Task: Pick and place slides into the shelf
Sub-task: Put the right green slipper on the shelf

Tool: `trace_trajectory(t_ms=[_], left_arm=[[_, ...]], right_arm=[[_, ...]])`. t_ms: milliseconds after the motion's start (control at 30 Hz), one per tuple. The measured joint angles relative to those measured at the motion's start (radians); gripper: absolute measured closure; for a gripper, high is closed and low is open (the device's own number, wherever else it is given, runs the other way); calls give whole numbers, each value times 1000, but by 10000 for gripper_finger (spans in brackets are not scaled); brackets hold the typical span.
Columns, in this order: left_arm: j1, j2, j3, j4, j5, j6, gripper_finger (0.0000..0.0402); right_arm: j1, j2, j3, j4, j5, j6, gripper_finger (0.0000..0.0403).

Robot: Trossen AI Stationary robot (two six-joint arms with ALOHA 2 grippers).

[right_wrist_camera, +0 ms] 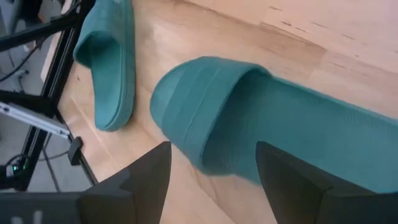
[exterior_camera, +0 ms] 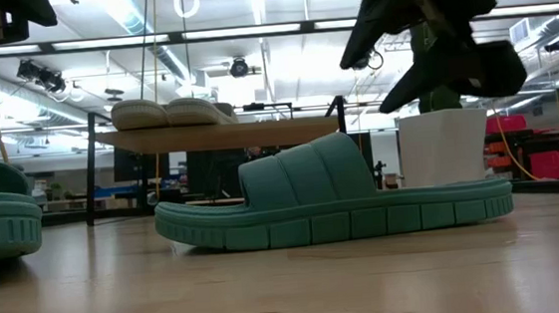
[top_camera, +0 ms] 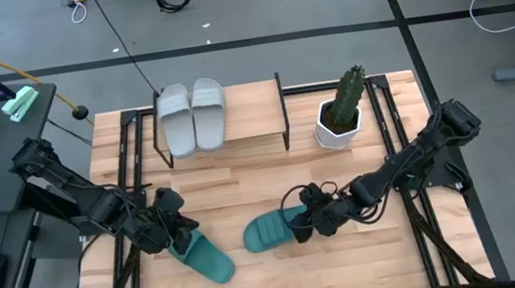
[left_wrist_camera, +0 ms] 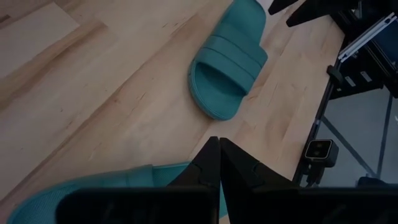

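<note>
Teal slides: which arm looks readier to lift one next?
Probably the right. Its end effector is open, fingers either side of the near teal slide. The left end effector is shut above the other teal slide, so it would have to open first.

Shelf [top_camera: 228,148]: at bench [top_camera: 256,275] rear edge, left of centre; two slides [top_camera: 192,116] side by side on top. Potted plant [top_camera: 342,112]: right of shelf, near rear right corner. Left slide [top_camera: 205,258]: front left. Right slide [top_camera: 272,230]: front centre, apart from it.

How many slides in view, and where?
4. Two grey-white slides on the shelf; one teal slide under the left gripper, one teal slide at the right gripper.
</note>
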Motion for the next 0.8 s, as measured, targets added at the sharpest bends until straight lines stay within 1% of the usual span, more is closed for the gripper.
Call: trace_trajectory(t_ms=[233, 400, 433, 633, 800], left_arm=[[0, 0, 0, 0, -19, 0, 380], [0, 0, 0, 0, -27, -2, 386], [0, 0, 0, 0, -30, -2, 388], [1, 1, -1, 0, -37, -7, 392], [1, 1, -1, 0, -37, -7, 381]], right_arm=[[-40, 2, -1, 26, -4, -2, 166], [-49, 18, -1, 38, -8, -4, 170], [-50, 27, -1, 39, -9, -4, 170], [-50, 125, 3, 179, -58, -4, 170], [-50, 190, 52, 204, -101, -8, 170]])
